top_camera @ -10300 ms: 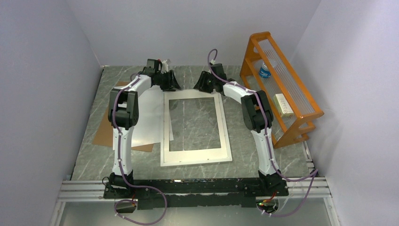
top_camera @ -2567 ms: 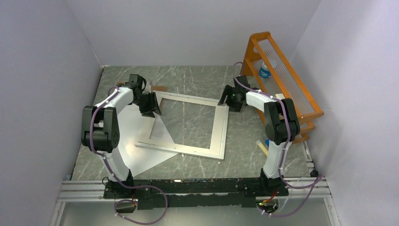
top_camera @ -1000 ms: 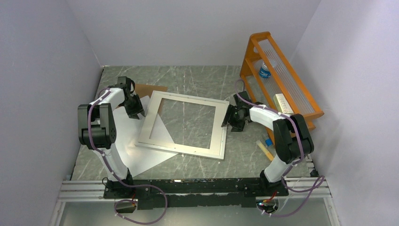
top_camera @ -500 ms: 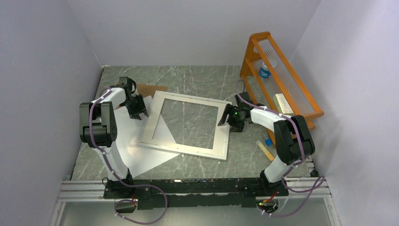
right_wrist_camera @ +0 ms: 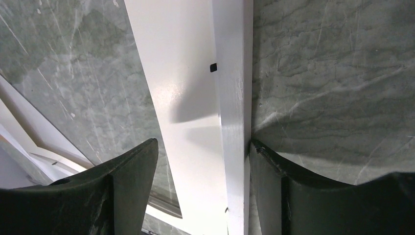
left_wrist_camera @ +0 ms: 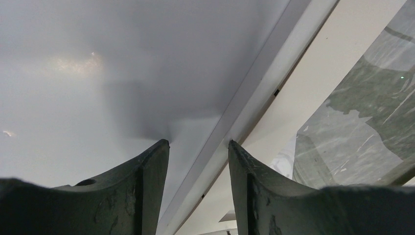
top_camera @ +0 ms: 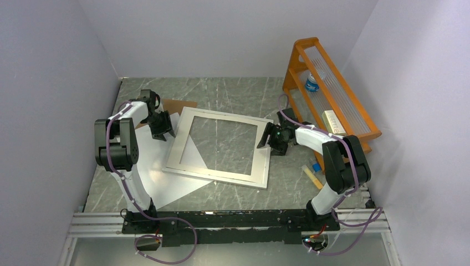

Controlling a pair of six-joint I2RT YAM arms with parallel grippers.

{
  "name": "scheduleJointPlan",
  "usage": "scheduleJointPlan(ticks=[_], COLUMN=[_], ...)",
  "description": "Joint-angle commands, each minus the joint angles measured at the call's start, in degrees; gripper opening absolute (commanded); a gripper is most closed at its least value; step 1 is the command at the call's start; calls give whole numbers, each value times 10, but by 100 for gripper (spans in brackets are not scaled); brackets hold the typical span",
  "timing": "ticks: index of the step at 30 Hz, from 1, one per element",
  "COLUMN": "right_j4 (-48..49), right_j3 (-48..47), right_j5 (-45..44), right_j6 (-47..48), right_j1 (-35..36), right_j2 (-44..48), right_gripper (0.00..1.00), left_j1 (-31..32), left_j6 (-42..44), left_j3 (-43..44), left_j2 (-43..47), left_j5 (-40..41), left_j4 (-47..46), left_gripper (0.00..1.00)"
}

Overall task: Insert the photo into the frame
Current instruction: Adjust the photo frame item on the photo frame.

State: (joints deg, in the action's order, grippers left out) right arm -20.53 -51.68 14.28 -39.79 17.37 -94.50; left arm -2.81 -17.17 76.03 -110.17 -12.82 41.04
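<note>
Top external: frame swung askew, now flat over white sheet; left gripper and right gripper widened, loosely straddling left and right rails. Insertion judged still ahead.

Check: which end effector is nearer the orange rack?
Right. The right end effector straddles the frame at its rack-side edge, close to the rack; the left end effector is at the frame's opposite edge, farther off.

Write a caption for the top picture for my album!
Left tool and right tool sit open at opposite sides of the white frame on the marble table.
</note>
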Motion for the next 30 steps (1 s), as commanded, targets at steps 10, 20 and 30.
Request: scheduleJointPlan(ticks=[10, 20, 30], right_j4=[58, -78, -218], right_j3=[5, -61, -179], right_j5=[93, -108, -266], right_j6=[-1, 16, 38], right_j1=[7, 31, 169], right_j2=[-19, 43, 5], right_gripper=[77, 81, 68], left_j1=[13, 13, 13], left_j6=[6, 0, -7], left_j3=[-5, -2, -2], left_j2=[-18, -14, -19], left_j5=[-130, -90, -75], left_j4=[14, 23, 25], left_gripper=[63, 63, 62])
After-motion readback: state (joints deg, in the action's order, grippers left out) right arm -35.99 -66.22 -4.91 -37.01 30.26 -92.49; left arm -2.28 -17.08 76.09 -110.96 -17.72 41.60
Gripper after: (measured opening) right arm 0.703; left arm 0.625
